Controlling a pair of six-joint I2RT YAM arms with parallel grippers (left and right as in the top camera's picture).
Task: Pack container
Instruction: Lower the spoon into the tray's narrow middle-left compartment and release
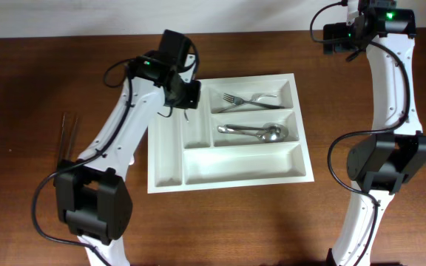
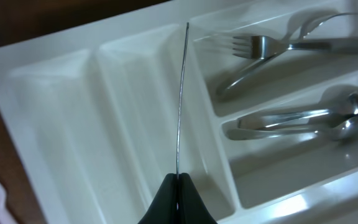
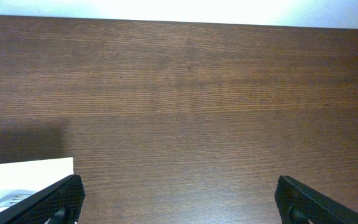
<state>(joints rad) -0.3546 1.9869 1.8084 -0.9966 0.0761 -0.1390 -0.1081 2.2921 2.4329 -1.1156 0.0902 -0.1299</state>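
Our left gripper (image 2: 178,186), jaws clenched on a thin silver metal utensil (image 2: 180,106), should lower it lengthwise into the white plastic tray's (image 2: 55,124) narrow compartment.

- The overhead camera looks down at a slant from high above and takes in the table (image 1: 35,66), with the whole container (image 1: 228,168) near the centre.
- The left wrist camera hangs close over the container's 10 o'clock part and faces down, with the left gripper (image 2: 178,183) at 6 o'clock.
- The right wrist camera faces bare wood at close range, with the right gripper (image 3: 179,193) along the bottom. A white corner (image 3: 27,171) at 8 o'clock looks like the part it shares with the overhead view.
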